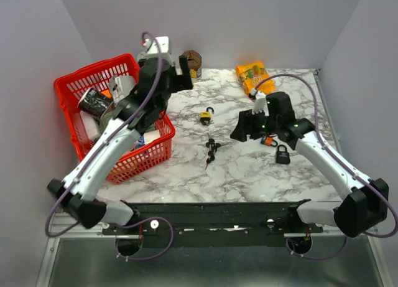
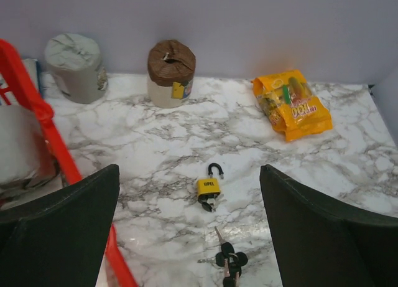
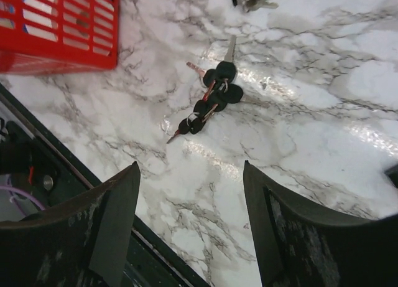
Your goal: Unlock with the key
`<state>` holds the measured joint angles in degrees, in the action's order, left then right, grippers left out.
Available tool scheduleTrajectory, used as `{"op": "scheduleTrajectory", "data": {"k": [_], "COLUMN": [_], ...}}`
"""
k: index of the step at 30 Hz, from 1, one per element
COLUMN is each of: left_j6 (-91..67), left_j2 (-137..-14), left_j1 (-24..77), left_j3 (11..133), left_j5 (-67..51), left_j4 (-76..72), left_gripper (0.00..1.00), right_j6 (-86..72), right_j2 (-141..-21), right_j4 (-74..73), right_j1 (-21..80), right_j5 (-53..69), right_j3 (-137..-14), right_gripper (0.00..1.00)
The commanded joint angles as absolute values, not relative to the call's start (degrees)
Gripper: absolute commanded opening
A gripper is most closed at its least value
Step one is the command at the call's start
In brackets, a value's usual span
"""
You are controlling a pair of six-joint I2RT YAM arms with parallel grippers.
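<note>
one yellow padlock (image 2: pixel 209 188), shackle (image 2: pixel 215 170) pointing rearward

Overhead — keys (image 3: pixel 214 97) in both wrist views

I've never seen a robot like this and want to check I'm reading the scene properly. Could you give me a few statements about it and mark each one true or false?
1. The bunch of keys lies loose on the table, in neither gripper. True.
2. The left gripper is clamped on the yellow padlock. False: it is open and empty, and the padlock lies on the table beyond it.
3. The orange snack bag is in the red basket. False: it lies on the table near the back wall.
4. The right gripper is open and holds nothing. True.
</note>
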<state>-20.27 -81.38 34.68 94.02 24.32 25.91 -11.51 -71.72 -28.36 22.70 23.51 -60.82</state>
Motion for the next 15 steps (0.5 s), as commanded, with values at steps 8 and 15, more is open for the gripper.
{"op": "scheduleTrajectory", "data": {"k": [8, 15], "left_j6": [-22.1, -30.3], "left_j2": [-64.7, -64.4], "left_j1": [32.9, 30.9], "left_j3": [88.5, 86.0], "left_j5": [27.0, 10.9], "left_j4": [37.7, 45.0], "left_gripper": [0.99, 0.99], "right_j6": [-6.9, -6.3], "right_j2": [-89.8, -102.3], "right_j4": [-22.1, -23.6], "right_j1": [33.5, 33.8], "right_j5": [13.9, 13.1], "right_j3": [-70.8, -80.1], "right_gripper": [0.73, 0.70]}}
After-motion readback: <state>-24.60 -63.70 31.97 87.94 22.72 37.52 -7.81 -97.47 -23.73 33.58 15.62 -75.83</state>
